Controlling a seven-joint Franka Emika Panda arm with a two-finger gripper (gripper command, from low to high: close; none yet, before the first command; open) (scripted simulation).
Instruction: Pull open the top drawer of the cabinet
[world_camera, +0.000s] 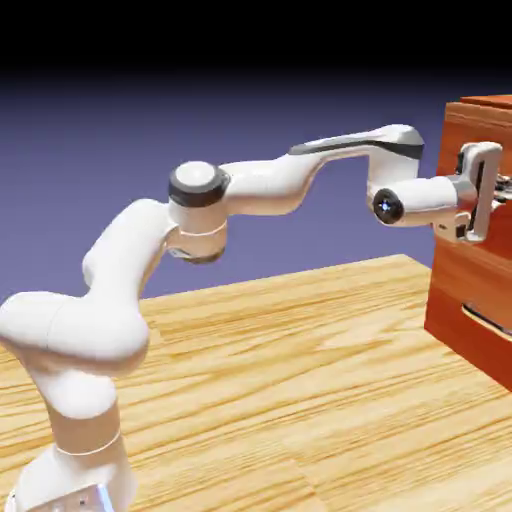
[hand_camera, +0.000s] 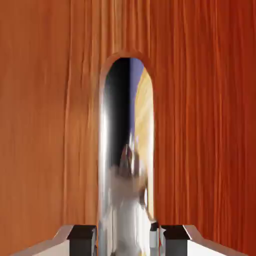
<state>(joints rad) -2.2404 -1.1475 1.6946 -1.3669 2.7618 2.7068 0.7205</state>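
- Fingers (hand_camera: 82, 241) pinch the silver handle (hand_camera: 125, 200) from both sides; I record the grip as made.
- Top drawer (hand_camera: 45, 125): directly ahead of the gripper (hand_camera: 128, 241), its front filling my hand view around the handle.
- Cabinet (world_camera: 460, 270): at the exterior view's right; I find no visible opening at the drawer.
- Outstanding, in my judgement: the entire pull, straight back toward the robot's base.
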